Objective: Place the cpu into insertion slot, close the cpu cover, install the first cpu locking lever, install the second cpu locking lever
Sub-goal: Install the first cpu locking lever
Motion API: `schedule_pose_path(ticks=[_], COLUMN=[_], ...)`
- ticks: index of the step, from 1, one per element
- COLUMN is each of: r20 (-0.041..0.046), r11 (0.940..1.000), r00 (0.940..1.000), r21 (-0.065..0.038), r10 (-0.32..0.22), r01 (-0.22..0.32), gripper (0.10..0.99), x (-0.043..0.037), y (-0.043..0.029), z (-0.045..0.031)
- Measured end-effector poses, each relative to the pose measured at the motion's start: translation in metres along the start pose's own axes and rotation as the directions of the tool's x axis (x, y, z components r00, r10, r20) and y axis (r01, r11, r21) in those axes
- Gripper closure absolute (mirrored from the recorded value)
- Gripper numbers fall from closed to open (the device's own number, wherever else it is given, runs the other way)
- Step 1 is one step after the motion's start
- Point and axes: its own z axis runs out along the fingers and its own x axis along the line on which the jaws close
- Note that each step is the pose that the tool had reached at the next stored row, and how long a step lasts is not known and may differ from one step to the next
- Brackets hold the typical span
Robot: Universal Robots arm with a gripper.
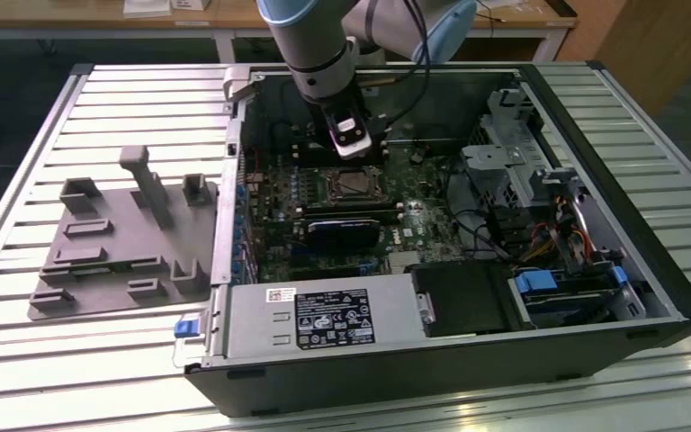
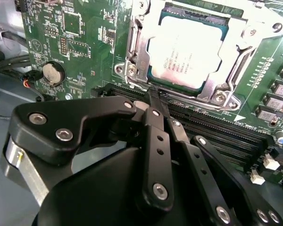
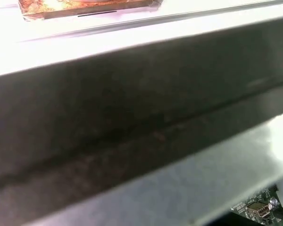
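- Nearest in the second wrist view, the black gripper [image 2: 153, 96] had its fingers [image 2: 156, 117] clenched together with nothing between them, their tips lying just beside the near edge of the socket frame.
- Just past the tips ran long black memory slots [image 2: 217, 134] across the green motherboard [image 2: 80, 47], with a round silver coin battery [image 2: 52, 73] off to one side.
- Beyond them, the small flat square cpu with a silvery-grey metal top [image 2: 181, 56] sat in the insertion slot, a square socket with a silver metal rim [image 2: 132, 70].
- The cpu cover, a thin metal frame with a large square window [image 2: 226, 77], lay flat over the chip's edges, leaving the chip's top showing through the window.
- In the exterior view, the open black computer case [image 1: 442, 378] lay on its side on the slatted metal desk [image 1: 105, 360], a grey power supply box [image 1: 316, 319] nearest the camera.
- To the exterior view's left of the case rested a grey moulded fixture tray [image 1: 118, 243] with upright blocks.
- Further in, a black rectangular card [image 1: 345, 229] stood on the board, and behind it lay the socket with the chip [image 1: 352, 184].
- The arm reached down into the case from the far side, its wrist directly behind the socket.
- In the first wrist view, a dark case wall [image 3: 141, 108] crossed the frame, with a corner of green board [image 3: 257, 209] beneath.
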Motion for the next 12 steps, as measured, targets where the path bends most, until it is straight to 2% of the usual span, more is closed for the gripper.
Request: schedule_pose_path(ticks=[12], r20=[0.0002], r11=[1.0], r00=[1.0], r21=[0.0], r10=[0.0], r01=[0.0], gripper=[0.984], x=[-0.0041], y=[0.0012], z=[0.0015])
